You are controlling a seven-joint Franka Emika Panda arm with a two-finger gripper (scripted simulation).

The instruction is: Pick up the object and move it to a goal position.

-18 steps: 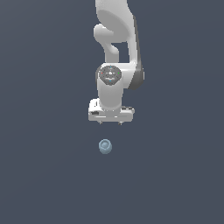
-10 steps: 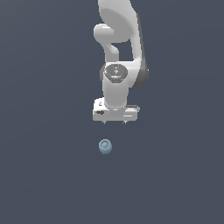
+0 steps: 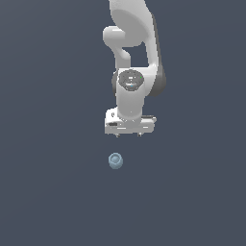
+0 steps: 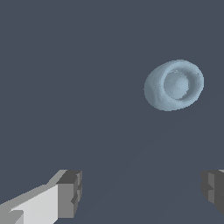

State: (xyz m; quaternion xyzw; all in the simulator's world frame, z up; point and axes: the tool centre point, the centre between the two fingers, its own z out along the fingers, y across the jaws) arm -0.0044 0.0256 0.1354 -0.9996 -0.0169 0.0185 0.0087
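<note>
The object is a small pale blue-grey cup-like lump with a ringed top, resting on the dark grey floor. In the wrist view the object lies well apart from the fingers, not between them. My white gripper hangs in the exterior view above the object and slightly toward that view's right. Its two short fingertips point down and stand apart. In the wrist view the gripper is open, with one grey fingertip and the other fingertip wide apart and nothing between them.
A plain dark grey surface spreads in all directions. The white arm rises behind the gripper toward the exterior view's top.
The gripper has moved slightly toward the exterior view's right. The object has stayed in place.
</note>
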